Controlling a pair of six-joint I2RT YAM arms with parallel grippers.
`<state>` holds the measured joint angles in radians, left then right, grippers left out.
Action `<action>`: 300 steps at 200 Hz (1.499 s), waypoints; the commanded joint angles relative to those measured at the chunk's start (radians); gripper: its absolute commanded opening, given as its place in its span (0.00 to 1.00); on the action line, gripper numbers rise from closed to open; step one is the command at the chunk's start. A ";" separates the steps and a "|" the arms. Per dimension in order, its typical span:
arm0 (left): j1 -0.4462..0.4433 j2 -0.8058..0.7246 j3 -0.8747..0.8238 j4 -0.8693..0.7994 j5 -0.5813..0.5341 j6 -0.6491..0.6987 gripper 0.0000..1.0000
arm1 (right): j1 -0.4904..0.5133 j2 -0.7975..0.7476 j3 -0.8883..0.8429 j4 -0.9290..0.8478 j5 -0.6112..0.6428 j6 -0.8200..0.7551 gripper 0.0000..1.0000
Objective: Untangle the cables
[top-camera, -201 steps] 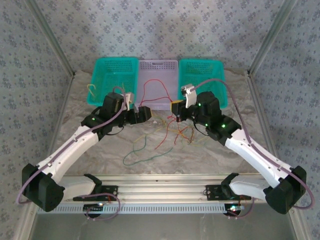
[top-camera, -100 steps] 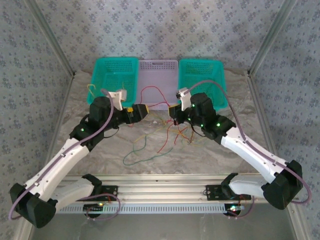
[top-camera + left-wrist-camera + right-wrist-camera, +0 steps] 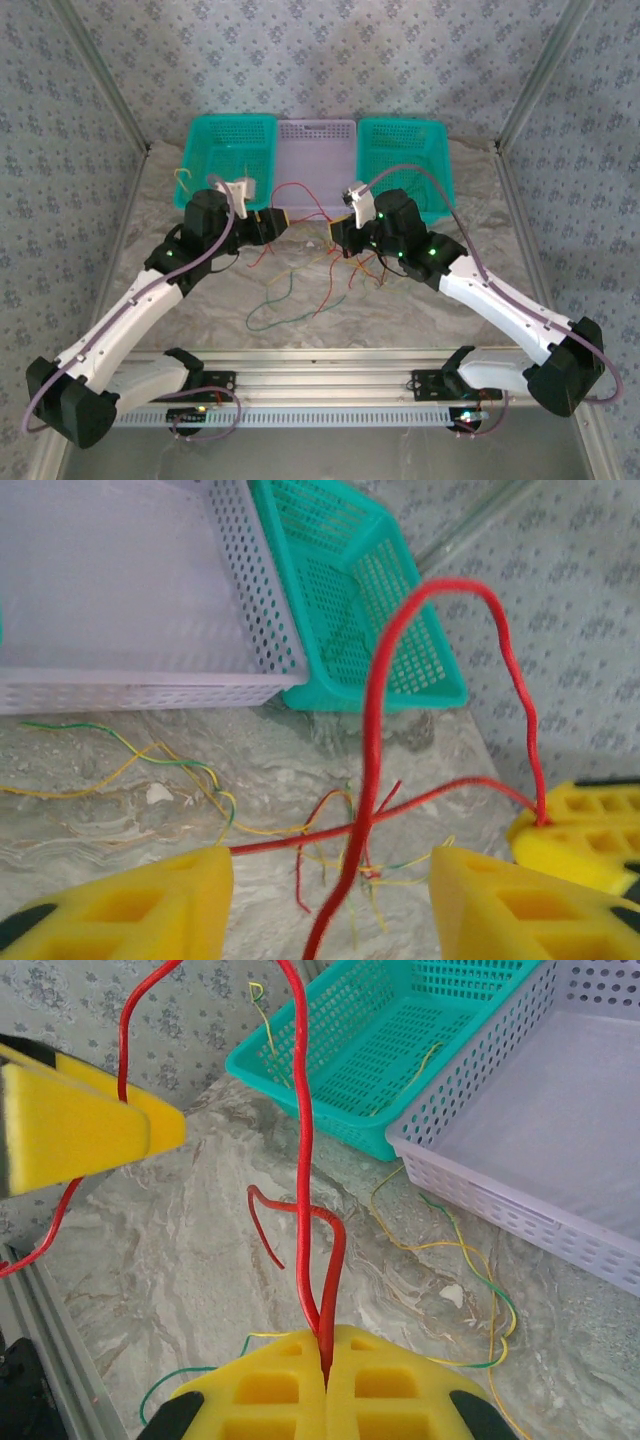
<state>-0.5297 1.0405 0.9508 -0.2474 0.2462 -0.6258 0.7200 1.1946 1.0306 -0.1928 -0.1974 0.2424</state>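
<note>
Left hand [image 3: 330,860]: yellow fingers [image 3: 150,905] apart at the bottom of the left wrist view, with the red cable running up between them; one thin red strand meets the tip of the left finger.
Right hand [image 3: 325,1340]: fingers pressed together and clamped on the red cable, at the bottom of the right wrist view.
Red cable [image 3: 370,730]: arches between the two hands, in front of the lilac basket [image 3: 316,150] at the centre of the top view.
Other cables [image 3: 357,265]: a loose tangle of red, yellow and green strands on the table [image 3: 200,300], just below the right hand. A green cable [image 3: 270,300] loops apart from it, lower centre.
Baskets: a teal basket [image 3: 228,150] left of the lilac one holds a yellow strand; another teal one [image 3: 405,155] sits to its right.
</note>
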 commanded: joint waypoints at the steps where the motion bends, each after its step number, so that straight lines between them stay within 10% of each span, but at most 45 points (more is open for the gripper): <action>1: 0.009 -0.025 0.039 -0.007 -0.011 0.016 0.39 | 0.003 0.006 0.001 -0.013 -0.028 -0.012 0.00; 36: 0.012 -0.022 0.039 -0.006 -0.008 0.012 0.00 | 0.004 0.013 0.000 -0.019 -0.021 -0.006 0.00; 151: 0.046 0.000 0.125 -0.041 -0.092 0.020 0.00 | -0.113 0.033 -0.133 -0.031 -0.017 0.068 0.00; 220: 0.047 0.080 0.201 -0.039 -0.085 0.020 0.00 | -0.164 0.061 -0.162 0.006 -0.066 0.116 0.37; 300: 0.046 0.303 0.528 -0.160 -0.148 0.162 0.00 | -0.186 -0.131 -0.261 0.065 -0.012 0.146 0.42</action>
<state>-0.4858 1.2697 1.3540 -0.3470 0.1593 -0.5583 0.5388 1.1496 0.7959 -0.1596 -0.2432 0.3717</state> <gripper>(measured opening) 0.042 0.399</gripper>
